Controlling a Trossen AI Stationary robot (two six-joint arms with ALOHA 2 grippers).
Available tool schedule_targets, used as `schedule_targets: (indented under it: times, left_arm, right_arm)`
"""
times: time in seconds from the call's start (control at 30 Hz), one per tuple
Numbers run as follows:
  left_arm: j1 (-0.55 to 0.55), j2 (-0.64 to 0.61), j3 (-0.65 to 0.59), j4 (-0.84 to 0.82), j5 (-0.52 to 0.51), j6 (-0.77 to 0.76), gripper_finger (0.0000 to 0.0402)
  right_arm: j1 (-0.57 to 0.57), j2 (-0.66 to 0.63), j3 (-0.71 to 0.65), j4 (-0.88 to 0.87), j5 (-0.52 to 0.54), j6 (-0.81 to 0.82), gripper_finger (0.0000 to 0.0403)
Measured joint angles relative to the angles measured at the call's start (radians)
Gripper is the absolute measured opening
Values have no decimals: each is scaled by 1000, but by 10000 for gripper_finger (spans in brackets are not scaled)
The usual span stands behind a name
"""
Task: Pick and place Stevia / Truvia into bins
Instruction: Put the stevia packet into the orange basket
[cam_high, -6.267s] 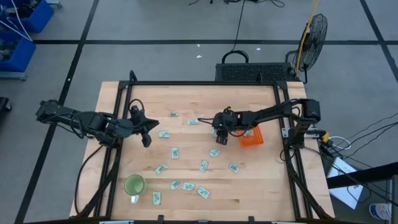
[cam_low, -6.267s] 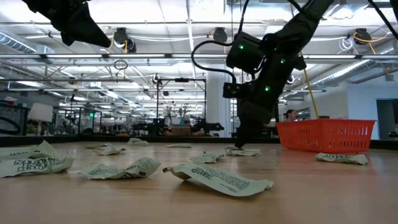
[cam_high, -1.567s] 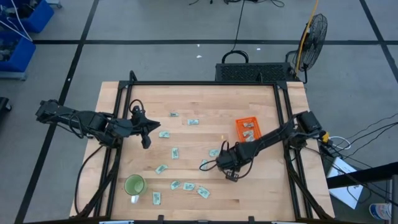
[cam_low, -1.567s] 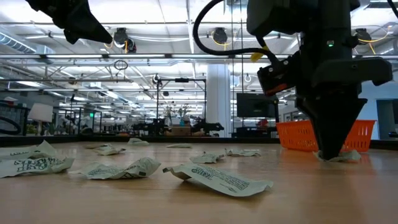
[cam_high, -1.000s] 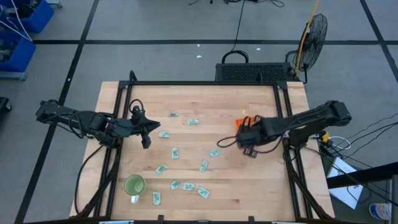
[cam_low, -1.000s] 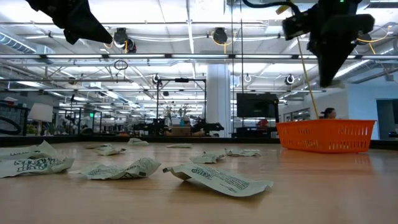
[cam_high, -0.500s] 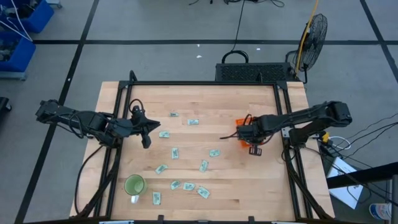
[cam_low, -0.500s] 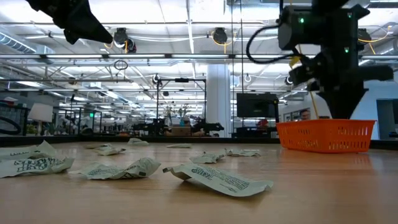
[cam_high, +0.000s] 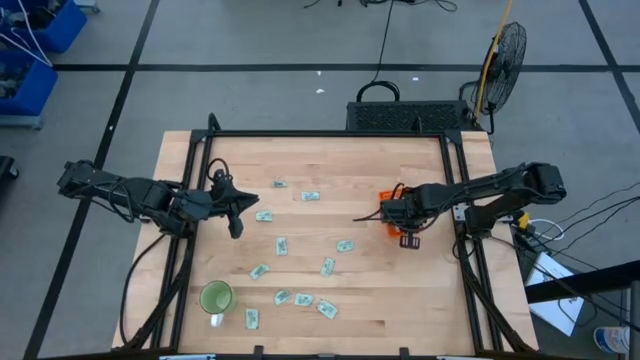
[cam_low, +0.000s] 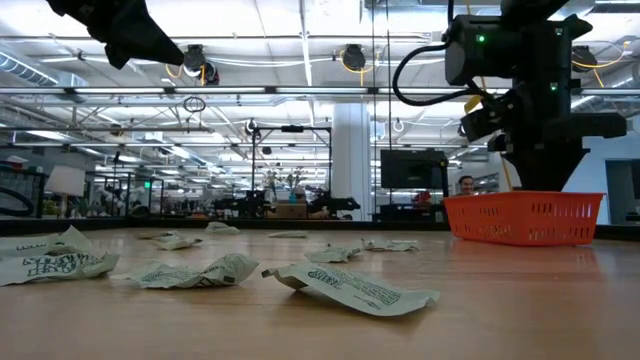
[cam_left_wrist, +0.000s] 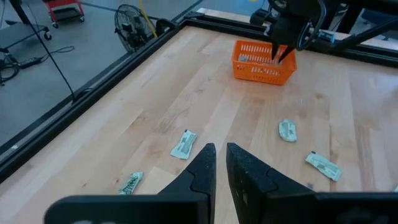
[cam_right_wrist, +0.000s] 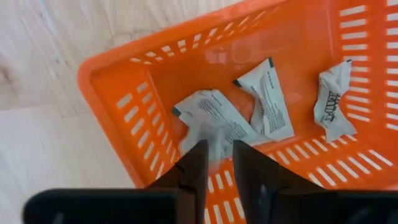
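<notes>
1. Gripper work sits with the right gripper (cam_right_wrist: 216, 163), which we see poised directly above the orange tray (cam_high: 392, 197) at the right side of the bench (cam_high: 320, 300); its fingers stand a narrow gap apart with nothing between them.
2. Just beyond those fingertips a sachet (cam_right_wrist: 212, 119) lies on the tray floor, two more resting beside it, so we judge this drop as made.
3. We place the left gripper (cam_left_wrist: 221, 163) hanging over the bench's left side, fingers nearly together and empty, waiting.
4. Outward from the tray, loose sachets (cam_high: 300, 298) lie scattered over the bench's middle and toward its front edge, near the green cup (cam_high: 216, 297).
5. For the coming pick, we judge the nearest one (cam_high: 345, 246) to lie leftward and toward the front from the right gripper, well apart from the tray, its long axis roughly across the bench; the right arm is nearer.
</notes>
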Motion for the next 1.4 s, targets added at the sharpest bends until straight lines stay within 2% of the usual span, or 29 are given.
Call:
schedule_targets:
  times: [0.17, 0.33, 0.47, 0.6, 0.7, 0.87, 0.97, 1.17, 1.3, 1.4]
  left_arm:
    - [0, 12, 0, -2, 0, 1, 44]
    - [0, 74, 0, -10, 0, 29, 44]
    - [13, 155, 0, -1, -36, -12, 46]
    - [58, 239, 0, -5, -57, -61, 64]
    - [100, 291, 0, -3, -20, -21, 92]
    - [202, 335, 0, 22, -19, 25, 152]
    - [301, 351, 0, 22, -16, 17, 174]
    - [523, 436, 0, 43, 218, 109, 169]
    - [603, 558, 0, 144, 244, 186, 148]
    - [636, 655, 0, 210, 289, 205, 136]
  right_arm:
    - [0, 0, 2, -3, 4, -1, 98]
    - [0, 0, 60, -10, 45, 15, 106]
    - [1, -17, 150, 27, 183, -6, 105]
    - [0, -63, 180, 209, 299, -45, 103]
    - [0, -100, 161, 380, 313, -76, 103]
    - [0, -133, 102, 647, 314, -51, 102]
    - [2, -139, 79, 714, 313, 15, 102]
    - [2, -138, 77, 716, 304, 44, 102]
    - [-5, -162, 77, 730, 209, 35, 102]
    - [-8, -197, 77, 750, 207, 9, 102]
